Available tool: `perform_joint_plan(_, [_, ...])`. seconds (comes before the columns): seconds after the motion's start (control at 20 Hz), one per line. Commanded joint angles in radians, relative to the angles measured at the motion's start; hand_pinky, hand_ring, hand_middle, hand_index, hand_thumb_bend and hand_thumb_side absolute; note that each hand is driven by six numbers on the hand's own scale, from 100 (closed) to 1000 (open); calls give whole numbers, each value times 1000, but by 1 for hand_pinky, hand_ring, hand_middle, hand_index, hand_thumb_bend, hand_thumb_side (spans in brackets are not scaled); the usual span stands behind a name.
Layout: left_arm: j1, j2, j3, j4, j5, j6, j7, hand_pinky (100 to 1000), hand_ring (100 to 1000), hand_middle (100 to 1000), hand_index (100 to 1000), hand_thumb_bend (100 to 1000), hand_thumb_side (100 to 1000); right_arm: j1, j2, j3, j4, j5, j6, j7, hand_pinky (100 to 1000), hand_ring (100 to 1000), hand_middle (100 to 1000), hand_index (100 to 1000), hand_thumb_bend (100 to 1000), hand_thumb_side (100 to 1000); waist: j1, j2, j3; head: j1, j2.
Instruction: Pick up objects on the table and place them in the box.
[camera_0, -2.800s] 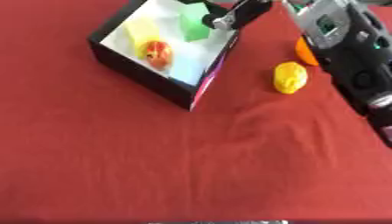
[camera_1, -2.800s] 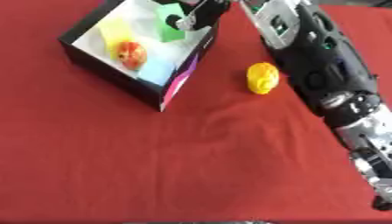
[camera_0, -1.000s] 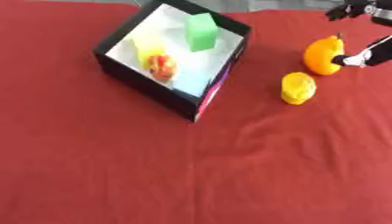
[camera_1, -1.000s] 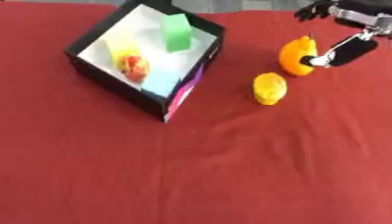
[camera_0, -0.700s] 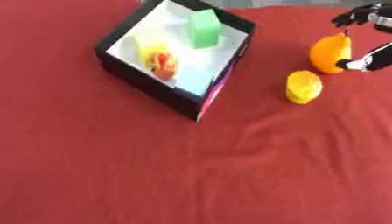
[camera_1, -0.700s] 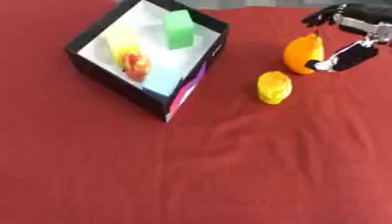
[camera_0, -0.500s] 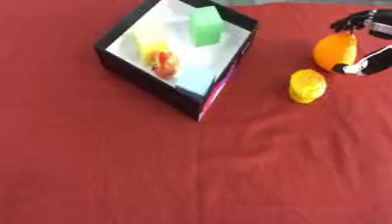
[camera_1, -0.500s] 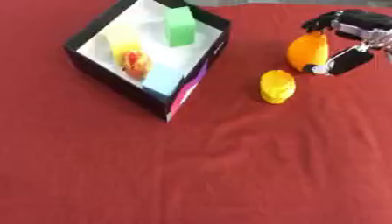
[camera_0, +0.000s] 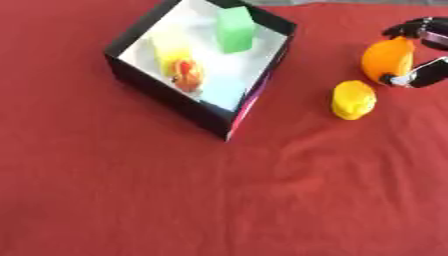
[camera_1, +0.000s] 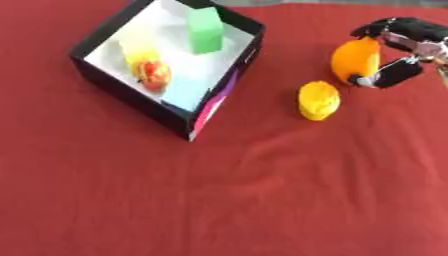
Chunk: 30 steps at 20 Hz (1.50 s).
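Under your right hand's fingers lies the red cloth (camera_1: 219, 200), covering the whole table. Well to the left of those fingers sits the black box (camera_1: 101, 95), white inside, turned cornerwise. It holds a green block (camera_1: 204, 31) standing at its far side, a pale yellow piece (camera_1: 138, 49), and a small red-and-yellow object (camera_1: 153, 73) nearer the front wall. Your right hand (camera_1: 404, 47) comes in at the upper right edge, and only its fingers and thumb show. They are curled round the orange fruit (camera_1: 356, 61): dark fingers (camera_1: 383, 26) hook over its far top, and the thumb presses its near right side. You cannot tell from these views whether the fruit is off the cloth. Just below and left of the thumb, apart from the orange fruit, rests a smaller yellow object (camera_1: 318, 100) on the cloth.
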Motion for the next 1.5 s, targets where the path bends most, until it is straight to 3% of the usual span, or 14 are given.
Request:
perform_joint_plan(0.05, [-7, 14, 9, -9, 2, 1, 0, 788, 704, 664, 752, 214, 539, -22, -24, -16, 6, 27, 14, -23, 823, 828, 732, 893, 456, 419, 3, -17, 0, -6, -17])
perform_joint_plan(0.1, [-6, 14, 8, -9, 3, 1, -1, 788, 704, 664, 752, 214, 539, -24, -23, -17, 7, 31, 20, -31, 812, 813, 692, 863, 414, 461, 3, -17, 0, -5, -16])
perform_joint_plan(0.15, [-5, 15, 8, -8, 2, 1, -2, 788, 704, 665, 752, 214, 539, -28, -22, -17, 7, 28, 27, -40, 811, 811, 685, 859, 439, 417, 3, -18, -1, -5, -14])
perform_joint_plan(0.25, [-3, 15, 8, -8, 1, 1, -3, 787, 704, 664, 752, 214, 539, -34, -23, -15, -4, 18, 33, -58, 793, 786, 599, 772, 456, 425, 2, -22, -3, -3, -11])
perform_joint_plan(0.3, [-3, 14, 8, -9, 0, 1, -4, 787, 704, 664, 752, 214, 539, -35, -25, -13, -12, 14, 34, -68, 793, 786, 599, 772, 456, 425, 2, -23, -4, -2, -11])
perform_joint_plan(0.35, [-3, 14, 8, -9, -1, 1, -4, 787, 703, 664, 751, 215, 538, -37, -26, -11, -21, 11, 34, -81, 771, 753, 527, 695, 454, 424, 1, -25, -5, -3, -11])
perform_joint_plan(0.55, [-4, 14, 8, -11, -4, 1, -5, 786, 703, 664, 752, 216, 536, -44, -25, -3, -46, 2, 33, -139, 731, 675, 450, 577, 451, 368, -1, -33, -4, -6, -6])
perform_joint_plan(1.1, [5, 16, 7, -12, -14, 3, -10, 785, 701, 663, 752, 221, 535, -80, -32, 27, -106, -85, 19, -164, 724, 631, 449, 582, 451, 338, -9, -64, -8, 5, 20])
perform_joint_plan(1.15, [7, 16, 7, -12, -15, 3, -10, 784, 701, 663, 752, 220, 536, -87, -32, 31, -118, -96, 18, -159, 726, 629, 451, 587, 442, 457, -9, -68, -9, 6, 23])
perform_joint_plan(1.2, [9, 17, 8, -11, -17, 4, -9, 784, 701, 663, 752, 221, 536, -95, -32, 36, -133, -112, 17, -152, 726, 629, 450, 587, 444, 317, -10, -72, -9, 6, 25])
perform_joint_plan(1.5, [12, 18, 5, -14, -24, 5, -11, 783, 702, 664, 752, 228, 529, -183, 4, 90, -240, -210, 15, -87, 731, 627, 449, 587, 409, 256, -9, -94, -14, 2, 41])
